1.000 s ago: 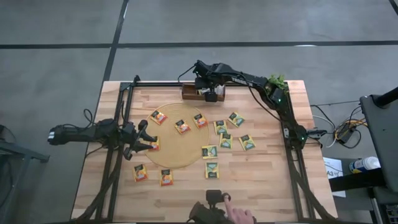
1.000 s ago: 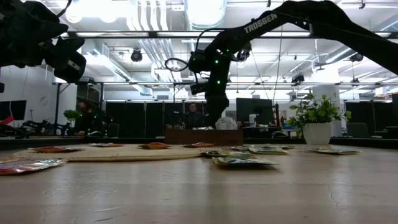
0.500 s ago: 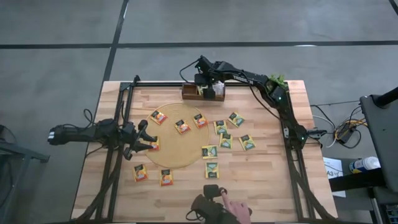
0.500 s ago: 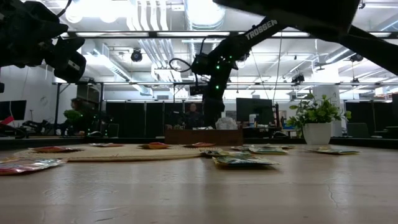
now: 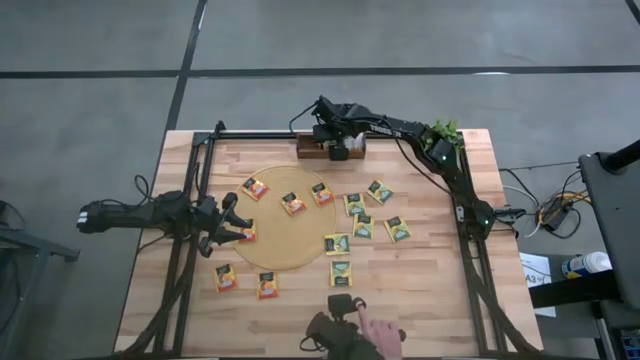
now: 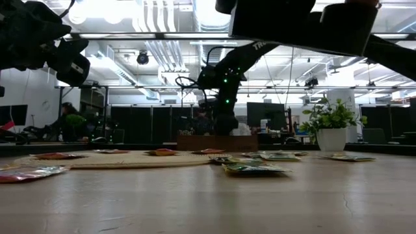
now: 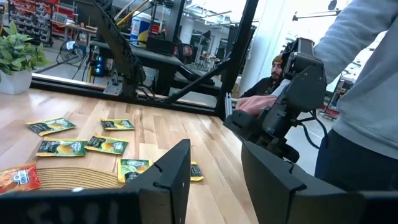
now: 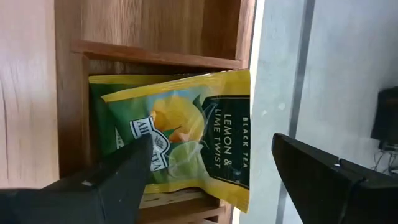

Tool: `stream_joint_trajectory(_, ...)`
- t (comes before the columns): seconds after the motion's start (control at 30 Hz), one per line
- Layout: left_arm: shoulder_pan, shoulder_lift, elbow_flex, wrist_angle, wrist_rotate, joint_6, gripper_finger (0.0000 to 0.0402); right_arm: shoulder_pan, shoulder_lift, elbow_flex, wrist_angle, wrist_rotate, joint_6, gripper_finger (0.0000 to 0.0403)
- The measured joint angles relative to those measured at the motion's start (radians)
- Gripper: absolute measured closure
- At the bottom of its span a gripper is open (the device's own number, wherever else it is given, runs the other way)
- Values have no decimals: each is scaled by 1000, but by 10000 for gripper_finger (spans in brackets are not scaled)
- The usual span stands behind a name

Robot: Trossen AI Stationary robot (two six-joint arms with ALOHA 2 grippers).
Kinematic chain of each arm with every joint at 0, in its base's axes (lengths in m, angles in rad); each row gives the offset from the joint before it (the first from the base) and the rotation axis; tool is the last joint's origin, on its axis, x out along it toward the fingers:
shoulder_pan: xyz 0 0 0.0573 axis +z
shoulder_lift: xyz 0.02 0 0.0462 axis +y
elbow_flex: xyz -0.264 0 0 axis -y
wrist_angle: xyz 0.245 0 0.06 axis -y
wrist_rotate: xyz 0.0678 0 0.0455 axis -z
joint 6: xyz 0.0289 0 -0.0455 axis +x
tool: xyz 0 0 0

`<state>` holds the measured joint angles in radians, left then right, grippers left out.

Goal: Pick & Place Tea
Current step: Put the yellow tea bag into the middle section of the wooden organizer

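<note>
Right gripper (image 5: pixel 338 150) positioned over the brown wooden tray (image 5: pixel 310 150) at the far edge of the table (image 5: pixel 420 290), fingers spread wide and holding nothing. Seen from the right wrist: a green-yellow lemon-and-lime sachet (image 8: pixel 186 137) lying inside one compartment of the tray (image 8: pixel 155 31), partly leaning over the compartment's edge, with a second green-yellow sachet (image 8: pixel 102 124) under it. Dark fingers (image 8: pixel 118 180) on both sides of the sachet, not touching it.

Left gripper (image 5: pixel 232 226) held raised over the left rim of the round tan mat (image 5: pixel 290 235), near an orange sachet (image 5: pixel 247 232). Fingers (image 7: pixel 174 180) parted with a gap between them, nothing gripped there in the left wrist view.

Remaining tea scattered on the table. Orange sachets on the mat: one near its far left edge (image 5: pixel 255 187), one near the middle (image 5: pixel 293 203) and (image 5: pixel 322 193) one near its far right edge. Two more orange ones on bare wood in front of the mat (image 5: pixel 226 277) and (image 5: pixel 267 286). Green-yellow sachets grouped to the right of the mat (image 5: pixel 362 226), one more in front (image 5: pixel 341 271).

Potted green plant (image 5: pixel 445 130) at the far right corner of the table. A person's hand (image 5: pixel 375 335) on a dark device at the near edge of the table. In the low view, sachets (image 6: pixel 253 169) lying flat on the wood.
</note>
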<state>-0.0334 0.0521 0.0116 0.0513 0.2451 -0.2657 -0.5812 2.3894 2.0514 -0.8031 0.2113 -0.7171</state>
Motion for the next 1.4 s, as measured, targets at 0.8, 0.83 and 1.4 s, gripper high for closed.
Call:
stream_joint_trajectory(0.8,0,0,0,0,0,0,264,8,-163,1,-86,-204,187,74)
stream_joint_trajectory(0.83,0,0,0,0,0,0,264,9,-172,2,-104,-213,191,74)
stream_joint_trajectory(1.4,0,0,0,0,0,0,264,28,-256,-31,-580,-340,350,74)
